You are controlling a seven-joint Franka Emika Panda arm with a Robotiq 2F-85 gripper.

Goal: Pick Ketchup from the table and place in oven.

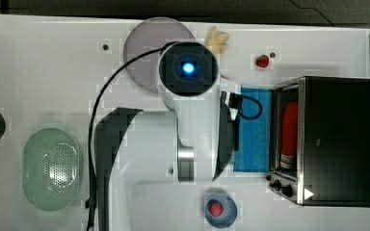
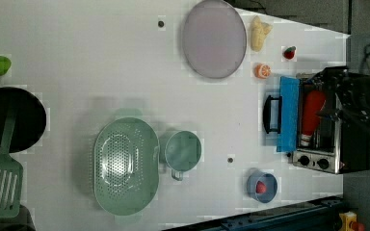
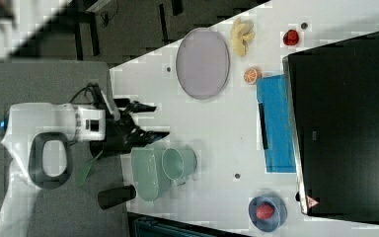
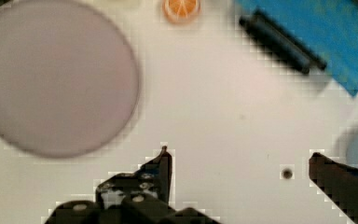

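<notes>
One Franka arm stands over the white table, raised well clear of it. In the right view its gripper points along the right view's left-to-right line with both black fingers spread wide apart and nothing between them; the wrist view shows the same gripper released above bare tabletop.

Ketchup bottle: lies inside the black toaster oven, lengthwise behind the opening, at the top view's right. The left view shows the bottle with its white cap toward the knob side of the oven. The oven door hangs open, its blue inner face turned up, with a black handle on its free edge.

Containers:
- blue bowl, near the oven's knobs, holds a red ball;
- green colander, at the left view's lower centre, holds nothing visible;
- green cup, just beside the colander, likewise;
- grey plate, bare;
- black pan, at the left view's left edge, with a green spatula resting across its rim.

Loose items near the plate: an orange slice, a strawberry, and a pale yellow item.
</notes>
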